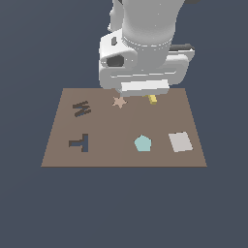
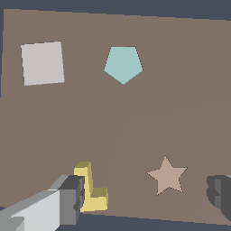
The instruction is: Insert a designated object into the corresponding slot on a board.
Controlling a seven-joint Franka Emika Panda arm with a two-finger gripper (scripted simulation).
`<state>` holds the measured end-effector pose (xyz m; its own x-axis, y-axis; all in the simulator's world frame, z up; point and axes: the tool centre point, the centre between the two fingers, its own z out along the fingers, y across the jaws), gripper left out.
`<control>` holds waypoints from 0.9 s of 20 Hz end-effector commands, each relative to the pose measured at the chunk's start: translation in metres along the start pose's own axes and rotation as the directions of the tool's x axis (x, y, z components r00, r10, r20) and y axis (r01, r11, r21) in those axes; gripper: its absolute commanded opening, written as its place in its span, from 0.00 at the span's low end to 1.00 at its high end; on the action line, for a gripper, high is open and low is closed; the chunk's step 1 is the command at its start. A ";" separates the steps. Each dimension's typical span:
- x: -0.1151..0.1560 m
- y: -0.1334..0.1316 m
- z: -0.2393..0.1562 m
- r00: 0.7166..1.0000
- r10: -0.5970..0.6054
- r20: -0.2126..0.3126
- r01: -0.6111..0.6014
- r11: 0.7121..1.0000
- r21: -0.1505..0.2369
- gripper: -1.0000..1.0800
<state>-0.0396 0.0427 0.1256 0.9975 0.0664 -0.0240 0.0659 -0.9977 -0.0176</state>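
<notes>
The designated object, a small bright yellow block (image 2: 92,189), lies on the brown board (image 2: 67,131) near its far edge and shows as a yellow sliver (image 1: 152,99) under the arm. My gripper (image 2: 146,195) is open wide and low over the board. One finger (image 2: 72,198) is above the yellow block; the other finger (image 2: 219,191) stands far off, beyond the tan star (image 2: 167,175). The slot, a dark T-shaped recess (image 1: 80,142), is at the exterior view's left near the front and is out of the wrist view.
A dark M-shaped recess (image 1: 81,108) lies behind the T. A light-blue pentagon (image 1: 143,143) and a pale square (image 1: 180,141) sit toward the front right of the board (image 1: 121,160). The arm's bulky white hand (image 1: 143,63) hides the board's far edge.
</notes>
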 end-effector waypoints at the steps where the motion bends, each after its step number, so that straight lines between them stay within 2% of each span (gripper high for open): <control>1: -0.010 -0.012 0.013 1.000 -0.019 -0.004 0.019 1.000 -0.003 0.96; 10: -0.043 -0.051 0.059 0.997 -0.081 -0.017 0.080 0.997 -0.013 0.96; 18: -0.054 -0.064 0.077 0.994 -0.102 -0.022 0.102 0.995 -0.019 0.96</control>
<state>-0.0986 0.1031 0.0528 0.9861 0.1661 -0.0017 0.1661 -0.9861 -0.0023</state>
